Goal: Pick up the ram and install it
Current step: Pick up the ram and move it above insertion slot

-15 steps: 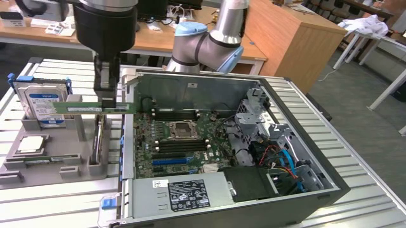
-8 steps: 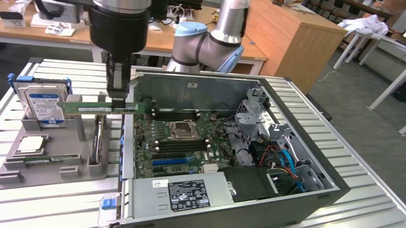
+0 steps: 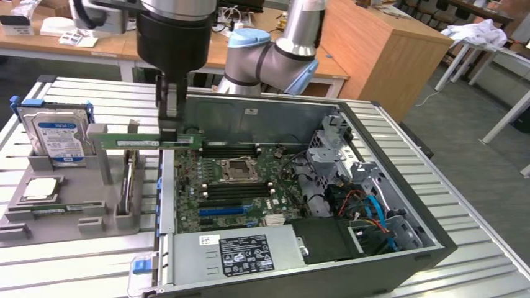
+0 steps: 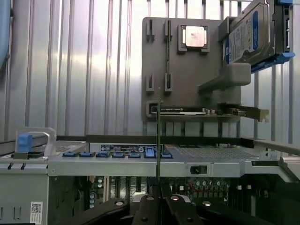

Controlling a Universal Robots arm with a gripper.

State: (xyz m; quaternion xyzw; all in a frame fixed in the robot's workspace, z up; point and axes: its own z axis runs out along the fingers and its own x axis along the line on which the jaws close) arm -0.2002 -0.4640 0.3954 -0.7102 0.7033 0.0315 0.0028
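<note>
The ram point(image 3: 133, 142) is a thin green stick held level in the air, with my gripper point(image 3: 171, 135) shut on it near its end toward the exterior view's right. It hangs over the left wall of the open computer case point(image 3: 248, 105), between the grey fixture point(image 3: 83, 217) and the motherboard point(image 3: 207, 186). The long black memory slots point(image 3: 236, 150) lie just to its right, beside the CPU socket point(image 3: 240, 167). In the wrist view the ram point(image 4: 159, 140) shows edge-on as a thin line rising from my gripper point(image 4: 160, 201).
The fixture carries a blue-labelled hard drive point(image 3: 58, 133) point(image 4: 248, 37), a CPU chip point(image 3: 41, 188) point(image 4: 193, 36) and another stick standing in a slot point(image 3: 126, 180) point(image 4: 183, 110). A power supply point(image 3: 240, 251) and cables point(image 3: 364, 205) fill the case's near side. The table is ribbed metal.
</note>
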